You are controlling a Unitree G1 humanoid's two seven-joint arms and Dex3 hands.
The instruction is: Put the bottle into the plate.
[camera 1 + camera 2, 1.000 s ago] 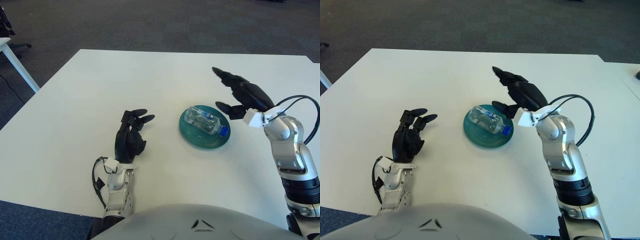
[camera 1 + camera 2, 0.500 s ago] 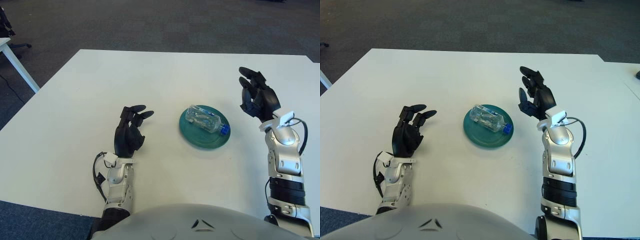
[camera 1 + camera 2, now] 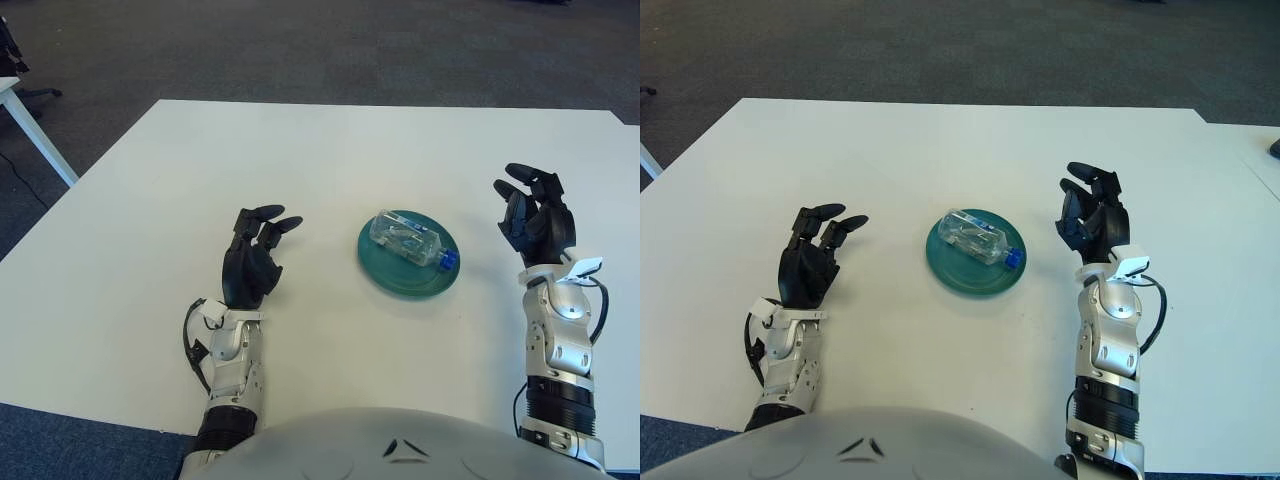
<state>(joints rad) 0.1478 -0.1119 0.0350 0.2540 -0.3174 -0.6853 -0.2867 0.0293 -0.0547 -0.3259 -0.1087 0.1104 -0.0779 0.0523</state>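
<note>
On a white table [image 3: 150, 200], the robot's left hand [image 3: 250, 268] stands upright well to the left of the plate, its black fingers loosely spread and holding nothing. At centre, a clear plastic bottle [image 3: 411, 241] with a blue cap lies on its side inside the round teal plate [image 3: 385, 274], cap pointing toward the right. To the plate's right, apart from it, the right hand [image 3: 535, 220] is raised, fingers relaxed and empty. Dark carpet [image 3: 300, 50] surrounds the table.
</note>
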